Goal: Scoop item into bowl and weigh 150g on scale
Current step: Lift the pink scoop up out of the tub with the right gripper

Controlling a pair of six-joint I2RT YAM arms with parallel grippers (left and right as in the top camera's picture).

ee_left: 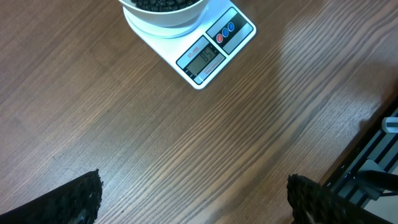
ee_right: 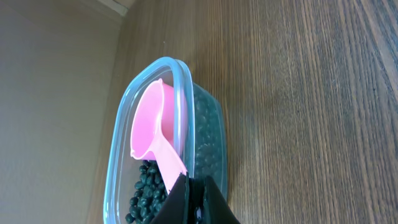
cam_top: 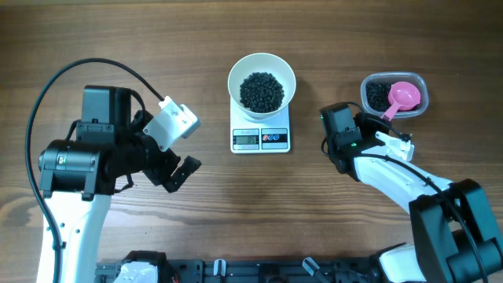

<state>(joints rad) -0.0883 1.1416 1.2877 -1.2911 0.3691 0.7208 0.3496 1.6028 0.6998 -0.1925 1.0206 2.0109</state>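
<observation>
Overhead: bowl (cam_top: 262,69) sits on the scale (cam_top: 261,139) at table (cam_top: 236,212) centre, with a heap of black beans (cam_top: 262,91) inside. Clear tub (cam_top: 419,82) is to the right of it, well apart, holding more beans and a pink scoop (cam_top: 404,95). Right gripper (cam_top: 387,122) is at the tub's near edge, on the scoop handle. Left gripper (cam_top: 179,149) hangs over bare table left of the scale, touching nothing.

Left wrist: 2 fingers at the bottom corners, spread wide, nothing between them. Scale front edge in view at top, 3 buttons beside the display; digits too small to read reliably.

Right wrist: jaws clamped on the end of the scoop handle. The scoop cup sits inside the tub, open side up, with beans below it in the tub.
</observation>
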